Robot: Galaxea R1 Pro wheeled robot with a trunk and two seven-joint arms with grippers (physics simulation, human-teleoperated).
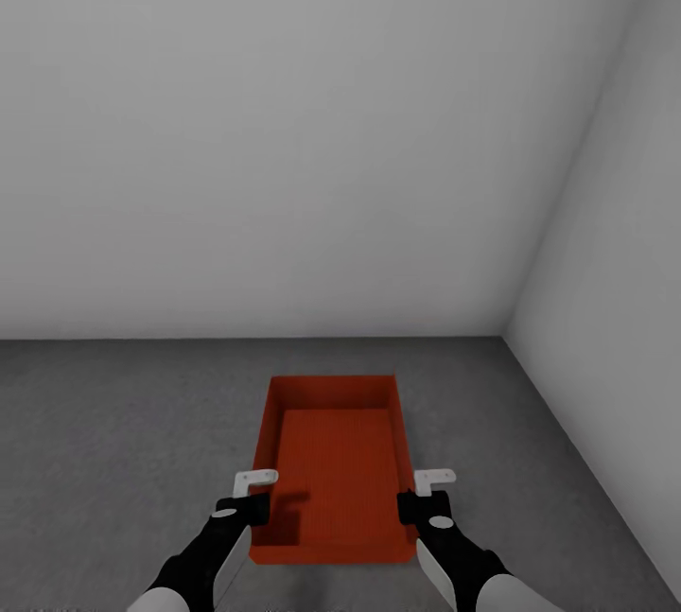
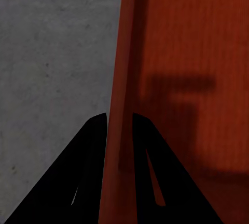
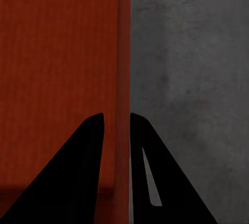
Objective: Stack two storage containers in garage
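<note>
You hold the orange bin between both arms: the left end effector pinches its left wall, the right end effector its right wall. Lower both together, level, onto the grey floor underneath, near the corner.

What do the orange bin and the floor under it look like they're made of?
The bin looks like matte orange-red plastic: an even colour with fine ribbing on its thin walls and base. The floor looks like bare concrete, dark grey and mottled with faint specks and no seams. Both are renders, so this is a guess from looks.
</note>
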